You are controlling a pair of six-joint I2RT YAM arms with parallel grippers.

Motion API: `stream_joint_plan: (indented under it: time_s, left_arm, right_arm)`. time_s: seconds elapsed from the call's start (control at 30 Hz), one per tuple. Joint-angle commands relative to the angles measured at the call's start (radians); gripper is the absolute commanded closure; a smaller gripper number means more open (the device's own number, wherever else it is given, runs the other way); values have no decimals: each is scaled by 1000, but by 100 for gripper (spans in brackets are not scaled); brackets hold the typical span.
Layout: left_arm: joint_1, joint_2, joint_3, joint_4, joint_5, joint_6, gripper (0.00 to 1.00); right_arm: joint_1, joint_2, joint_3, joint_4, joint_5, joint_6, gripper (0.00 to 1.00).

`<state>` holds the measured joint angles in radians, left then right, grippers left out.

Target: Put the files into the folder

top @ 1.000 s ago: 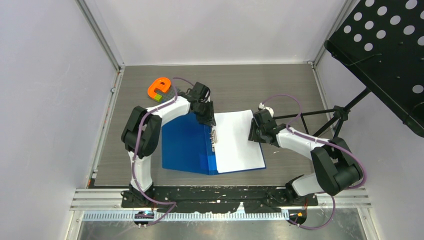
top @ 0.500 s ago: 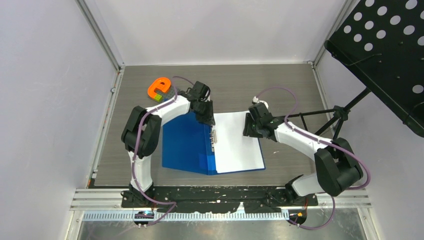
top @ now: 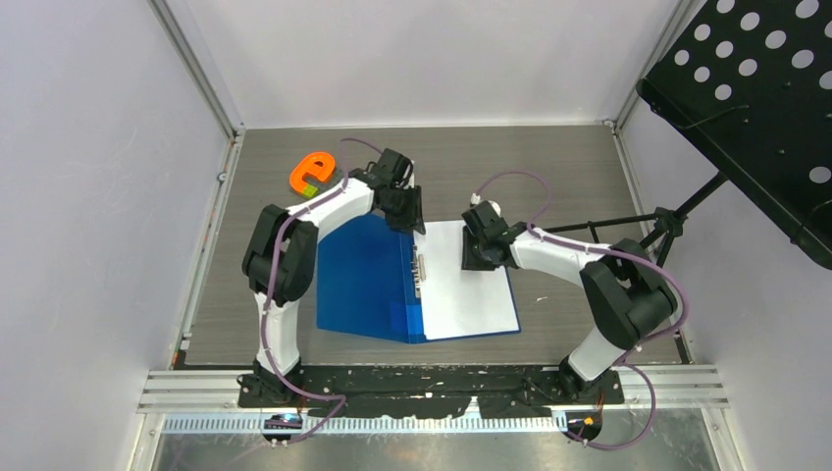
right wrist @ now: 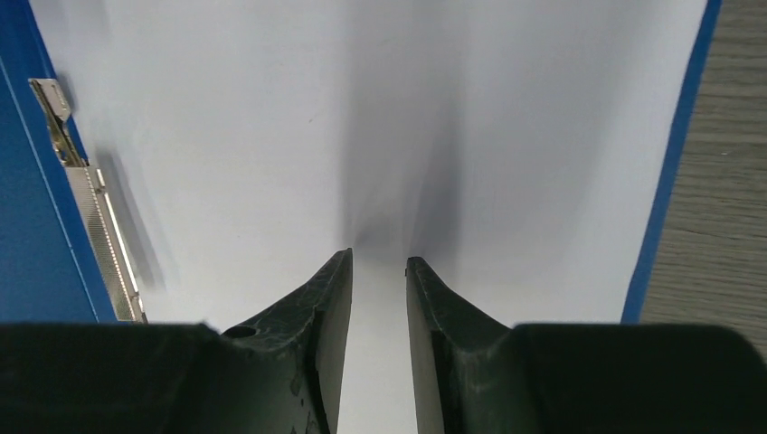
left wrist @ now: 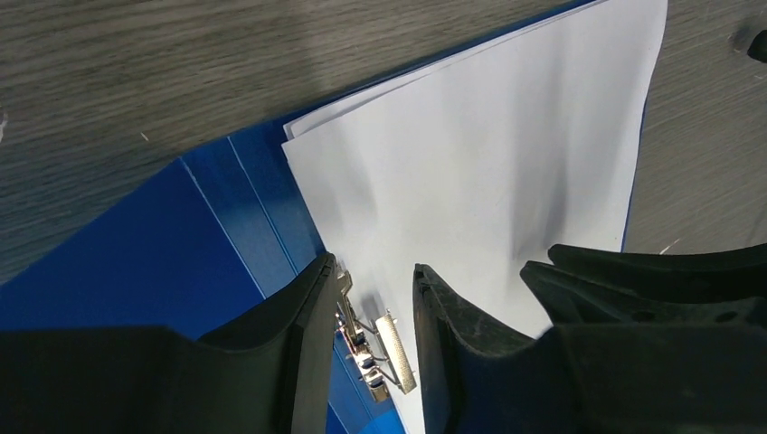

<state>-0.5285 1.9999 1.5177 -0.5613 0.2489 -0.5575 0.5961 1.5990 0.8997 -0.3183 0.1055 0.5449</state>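
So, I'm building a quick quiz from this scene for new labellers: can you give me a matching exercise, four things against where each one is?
Things:
1. files
2. folder
3. orange e-shaped block
4. metal clip

Places:
A. on the bare table at the far left, off the folder
B. lying open in the middle of the table
C. flat on the folder's right half
D. along the folder's spine

Pairs: 1-C, 2-B, 3-A, 4-D
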Motion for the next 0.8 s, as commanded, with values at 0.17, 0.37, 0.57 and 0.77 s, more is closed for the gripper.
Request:
stream_joint_plan:
  time_s: [0.17,0.37,0.57,0.77]
  left_arm:
    - [30,57,31,1,113,74,64]
    - [34,75,24,22,156,84,64]
    - [35,83,3,40,190,81,65]
    - [36,78,-13,36,173,90,65]
  right_arm:
    - [24,63,30,57,-12,45,68]
    - [27,67,21,64,-10,49,68]
    - [28,72,17,67,-10,53,68]
    - [29,75,20,68,-13,53,68]
